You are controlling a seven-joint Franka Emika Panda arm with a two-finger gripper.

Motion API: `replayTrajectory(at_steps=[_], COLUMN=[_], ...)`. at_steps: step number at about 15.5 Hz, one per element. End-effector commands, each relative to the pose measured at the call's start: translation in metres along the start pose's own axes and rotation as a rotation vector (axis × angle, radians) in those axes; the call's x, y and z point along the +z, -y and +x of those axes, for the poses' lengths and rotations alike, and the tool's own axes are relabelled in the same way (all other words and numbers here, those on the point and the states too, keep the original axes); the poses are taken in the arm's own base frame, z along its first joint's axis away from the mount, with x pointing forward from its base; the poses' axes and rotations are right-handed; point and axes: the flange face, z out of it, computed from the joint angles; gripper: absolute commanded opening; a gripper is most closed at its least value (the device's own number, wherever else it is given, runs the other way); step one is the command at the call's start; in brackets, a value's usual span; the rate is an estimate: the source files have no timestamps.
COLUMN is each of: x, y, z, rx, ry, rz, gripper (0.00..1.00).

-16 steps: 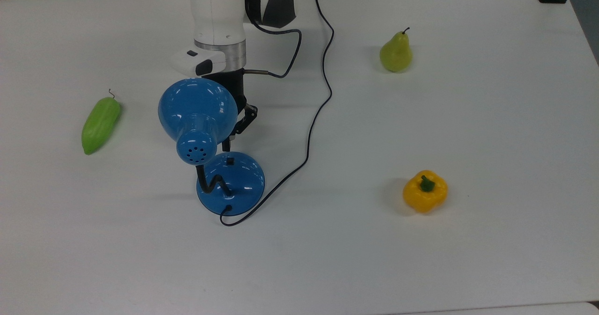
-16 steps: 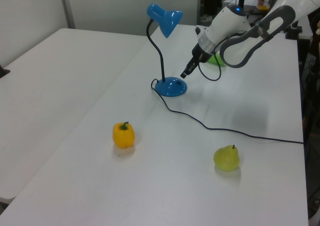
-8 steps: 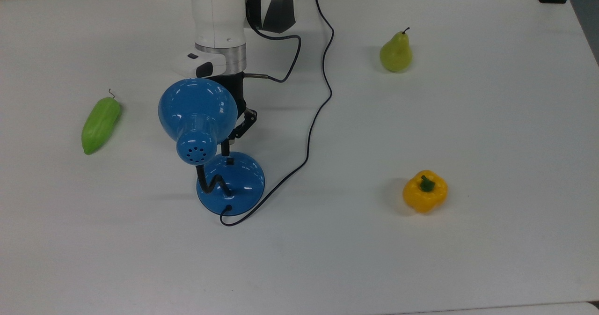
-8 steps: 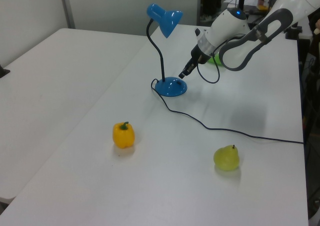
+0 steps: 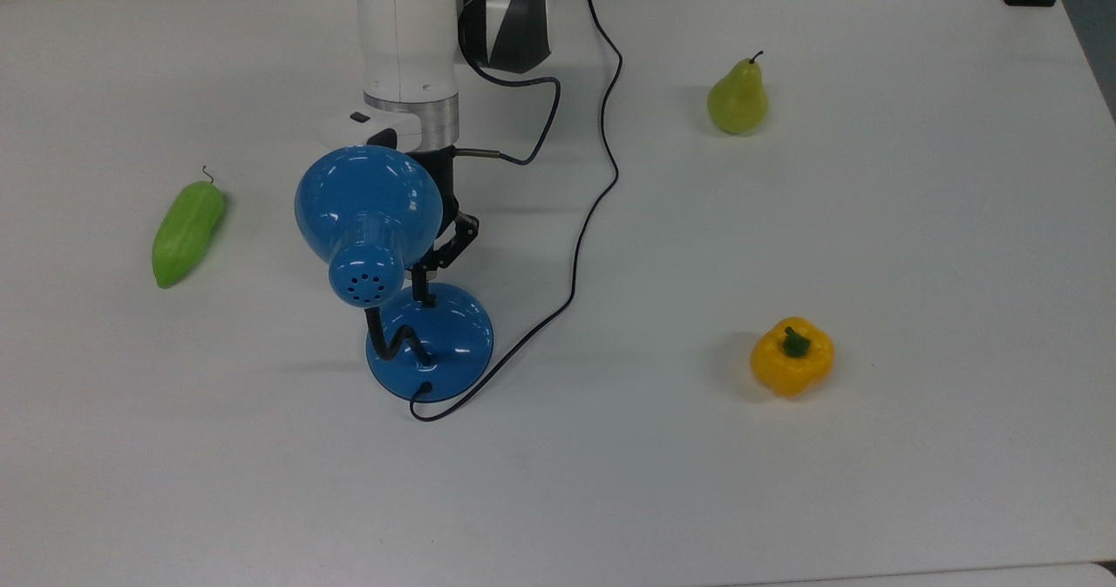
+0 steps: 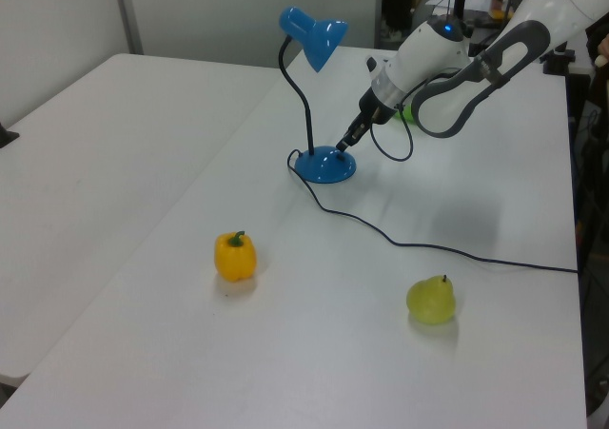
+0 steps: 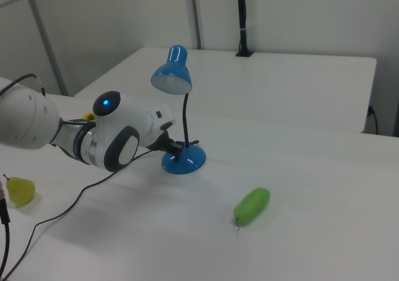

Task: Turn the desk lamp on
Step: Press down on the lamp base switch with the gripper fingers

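Note:
The desk lamp stands on the white table, its blue shade (image 5: 366, 194) bent over on a black neck above the round blue base (image 5: 449, 338). My gripper (image 5: 421, 285) reaches down from the top view's upper side under the shade. Its fingers are shut into one narrow tip, which rests on the far edge of the base where the small black switch sits. In the left view the gripper (image 6: 341, 145) meets the base (image 6: 325, 166) from the right. In the right view the gripper (image 7: 179, 147) touches the base (image 7: 189, 161) from the left. I see no bright patch under the shade (image 7: 171, 69).
The lamp's black cord (image 5: 602, 177) curls from the base toward the top view's upper edge, right of the arm. A green gourd-like vegetable (image 5: 187, 231) lies left of the lamp. A pear (image 5: 738, 98) and a yellow bell pepper (image 5: 792, 356) sit to the right.
The gripper has come down and forward from just beyond the base until its tip sits on the base at the switch. The lamp and the other objects have not moved.

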Motion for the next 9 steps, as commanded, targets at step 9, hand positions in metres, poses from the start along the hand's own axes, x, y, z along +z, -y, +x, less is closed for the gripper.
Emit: replayTrajectory(at_steps=[9], x=[0.0068], y=[0.0029], z=[0.0013], rx=[0.013], ry=[-0.016], rz=[-0.001], gripper=[0.0])
